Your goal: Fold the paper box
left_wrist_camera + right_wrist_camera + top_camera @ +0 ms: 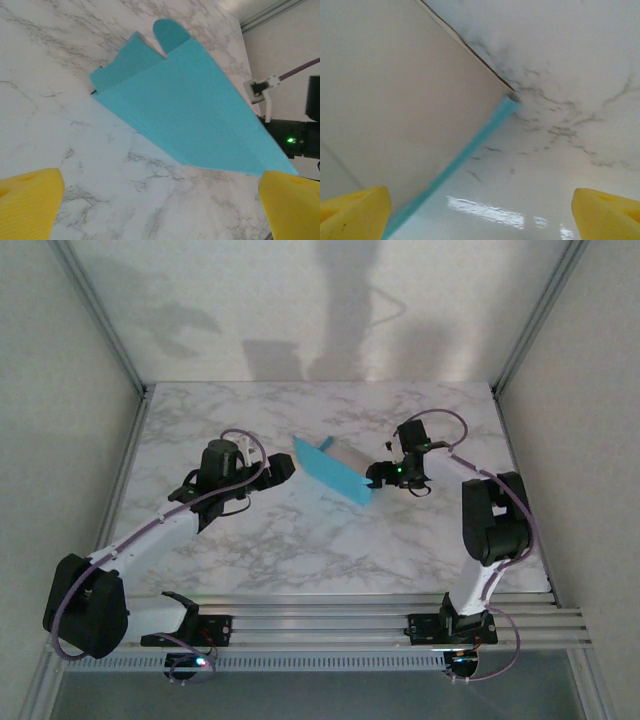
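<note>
Yellow fingertips [355, 212] of my right gripper [480, 215] stand spread wide, grasping nothing. The paper box [332, 472] lies just ahead of them, its off-white face toward them and its turquoise face toward my left gripper [160, 205], likewise spread and empty. Its long axis runs slantwise between both tools; the right seems nearer, perhaps touching its end.

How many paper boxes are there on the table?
1. The paper box lies in the middle of the table, between the left gripper and the right gripper; none seems hidden.
</note>
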`<act>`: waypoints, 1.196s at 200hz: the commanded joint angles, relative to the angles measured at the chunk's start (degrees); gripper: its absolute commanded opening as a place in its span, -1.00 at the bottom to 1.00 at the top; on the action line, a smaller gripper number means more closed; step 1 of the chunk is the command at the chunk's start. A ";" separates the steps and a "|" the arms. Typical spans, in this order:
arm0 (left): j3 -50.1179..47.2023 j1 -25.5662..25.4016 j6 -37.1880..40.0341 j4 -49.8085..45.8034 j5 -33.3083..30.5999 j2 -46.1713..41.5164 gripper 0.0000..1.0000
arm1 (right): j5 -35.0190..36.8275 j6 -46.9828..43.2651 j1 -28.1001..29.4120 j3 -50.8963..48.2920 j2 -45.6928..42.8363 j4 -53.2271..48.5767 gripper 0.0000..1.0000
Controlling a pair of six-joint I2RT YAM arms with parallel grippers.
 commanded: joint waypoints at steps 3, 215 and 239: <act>0.77 0.37 -0.47 -0.18 0.19 -0.71 0.98 | -7.82 -0.41 0.15 3.74 -1.95 1.21 0.83; -5.85 -18.24 -11.17 32.74 -1.74 14.42 0.99 | -17.21 0.03 -1.90 9.95 5.71 5.86 0.98; -8.00 -19.43 -12.29 44.21 -1.38 18.08 0.99 | -17.32 0.20 -2.35 10.68 6.28 6.72 0.98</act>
